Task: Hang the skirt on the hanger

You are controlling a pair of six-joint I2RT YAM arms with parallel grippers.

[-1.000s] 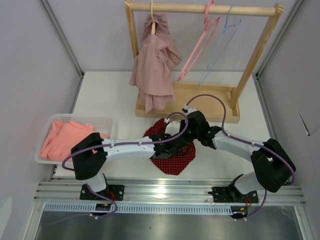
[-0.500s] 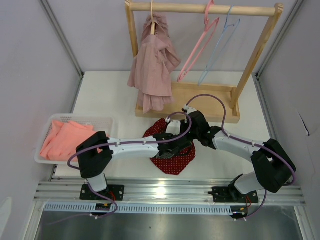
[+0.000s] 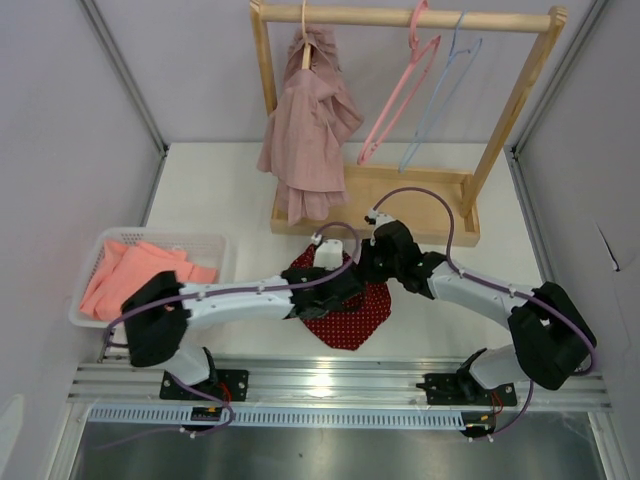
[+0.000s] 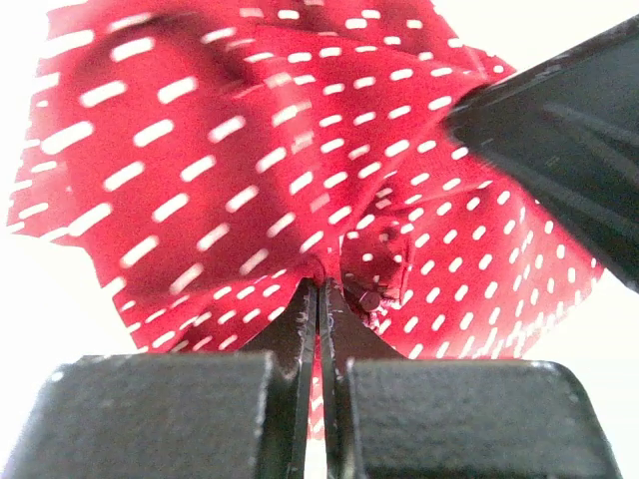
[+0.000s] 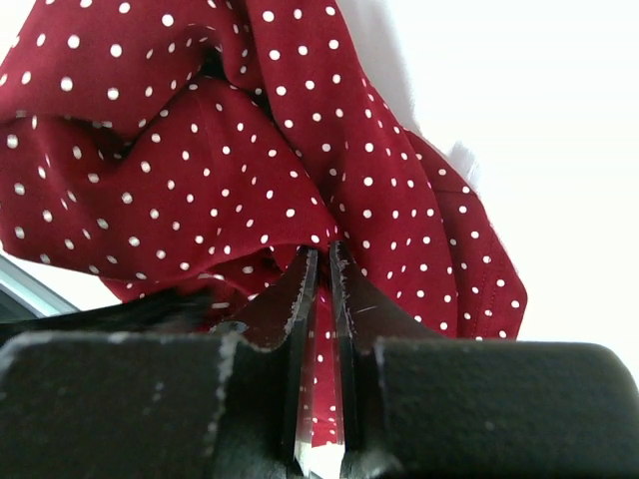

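Left gripper (image 4: 319, 287) clamped tight on a fold of the red polka-dot skirt (image 3: 352, 318). Right gripper (image 5: 319, 249) pinches the same cloth, jaws nearly together. Skirt lies bunched on the white table (image 3: 220, 190), in front of the wooden rack (image 3: 519, 100). Pink hanger (image 3: 395, 100) and blue hanger (image 3: 437, 100) hang on the rail.

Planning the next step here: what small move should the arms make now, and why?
Probably raise both grippers together a little. The left gripper and right gripper are each shut on a fold of the red polka-dot skirt, which lies bunched on the table; lifting should let it hang open.
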